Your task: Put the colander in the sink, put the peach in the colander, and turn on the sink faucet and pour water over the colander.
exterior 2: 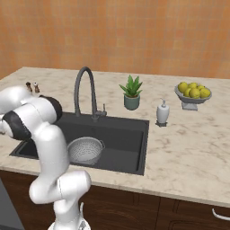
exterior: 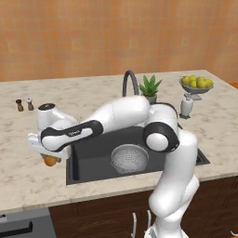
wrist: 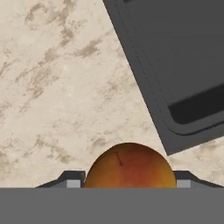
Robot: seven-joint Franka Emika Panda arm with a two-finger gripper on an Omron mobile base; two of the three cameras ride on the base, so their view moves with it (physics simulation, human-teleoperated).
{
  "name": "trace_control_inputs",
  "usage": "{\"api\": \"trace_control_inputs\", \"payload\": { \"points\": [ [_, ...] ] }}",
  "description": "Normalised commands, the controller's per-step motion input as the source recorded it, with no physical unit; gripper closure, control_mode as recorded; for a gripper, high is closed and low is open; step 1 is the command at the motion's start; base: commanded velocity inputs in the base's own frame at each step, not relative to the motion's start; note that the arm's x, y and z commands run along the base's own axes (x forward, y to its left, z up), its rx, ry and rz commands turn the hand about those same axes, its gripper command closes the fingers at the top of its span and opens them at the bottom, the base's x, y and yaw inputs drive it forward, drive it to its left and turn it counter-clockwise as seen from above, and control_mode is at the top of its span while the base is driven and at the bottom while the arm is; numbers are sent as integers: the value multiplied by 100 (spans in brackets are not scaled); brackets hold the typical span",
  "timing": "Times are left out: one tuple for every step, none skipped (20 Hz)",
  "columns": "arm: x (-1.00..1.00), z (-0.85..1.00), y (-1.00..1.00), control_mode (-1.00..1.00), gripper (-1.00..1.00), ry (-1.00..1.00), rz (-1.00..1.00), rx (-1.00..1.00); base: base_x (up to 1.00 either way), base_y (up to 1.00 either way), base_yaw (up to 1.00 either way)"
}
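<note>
The colander (exterior: 129, 158) (exterior 2: 84, 150) sits upright on the floor of the dark sink (exterior: 93, 160) (exterior 2: 128, 134). My gripper (exterior: 49, 155) (wrist: 130, 181) hangs well above the counter just left of the sink's left rim. It is shut on the orange-red peach (exterior: 50, 161) (wrist: 130, 168), whose sides meet both fingertips (wrist: 73, 180) in the hand view. The peach is well off the counter. The gooseneck faucet (exterior: 130, 82) (exterior 2: 84, 90) stands behind the basin, and no stream of water falls from it.
Two small shakers (exterior: 24, 104) stand at the back left of the counter. A potted plant (exterior 2: 131, 93), a soap dispenser (exterior 2: 162, 112) and a footed bowl of yellow fruit (exterior 2: 193, 93) stand to the right behind the sink. The sink's corner (wrist: 175, 131) lies close to the hand.
</note>
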Motion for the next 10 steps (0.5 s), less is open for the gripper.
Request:
{"api": "trace_control_inputs", "payload": {
  "points": [
    [-47,31,-87,-100,100,0,10,0,0,0,0],
    [-46,31,-89,-100,100,0,12,0,0,0,0],
    [-44,30,-89,-100,100,0,13,0,0,0,0],
    [-42,28,-89,-100,100,0,13,0,0,0,0],
    [-43,26,-94,-100,100,0,14,0,0,0,0],
    [-41,24,-96,-100,100,0,16,0,0,0,0],
    [-40,21,-100,-100,100,-2,19,0,0,0,0],
    [-40,21,-100,-100,100,-2,20,0,0,0,0],
    [-40,22,-100,-100,100,-1,20,0,0,0,0],
    [-38,22,-98,-100,100,0,20,0,0,0,0]
  ]
}}
